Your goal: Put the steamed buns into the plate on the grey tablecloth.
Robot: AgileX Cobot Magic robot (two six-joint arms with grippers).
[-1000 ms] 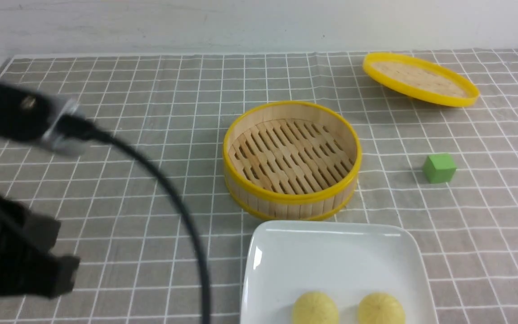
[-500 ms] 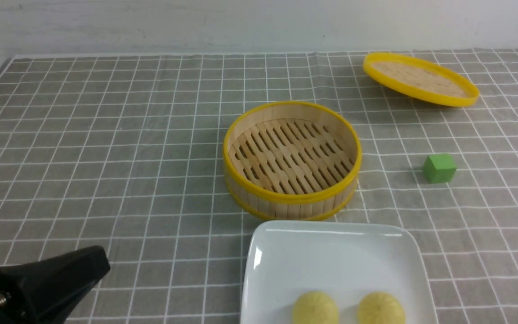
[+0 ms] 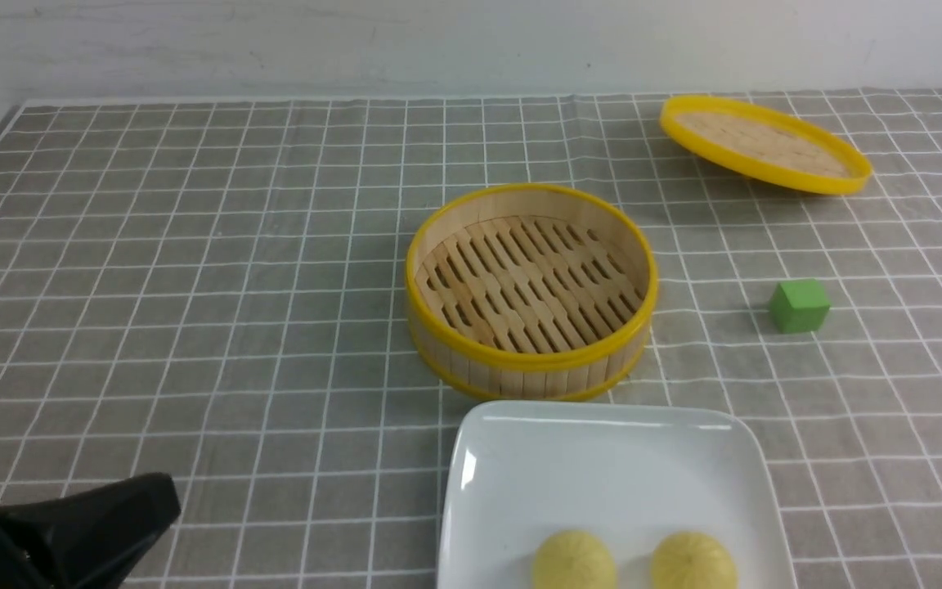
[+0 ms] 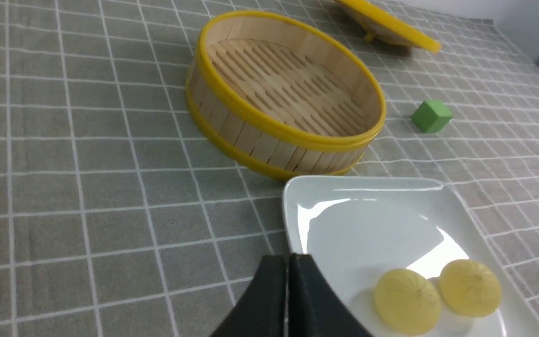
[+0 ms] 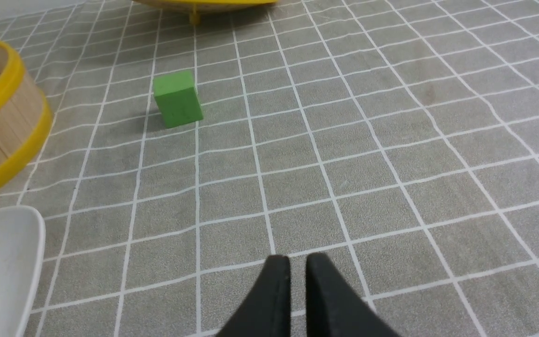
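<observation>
The basket [image 3: 532,360] sits round and slatted, yellow at its rims — to its right, the green cube [image 3: 799,306] — and beyond the cube, the lid [image 3: 765,146] lies tilted.

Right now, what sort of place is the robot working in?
It looks like a tabletop robot test setup with play-kitchen props, not a real kitchen: a gridded grey tablecloth, a bamboo steamer basket beside a plain green cube, and a pale wall behind.
</observation>
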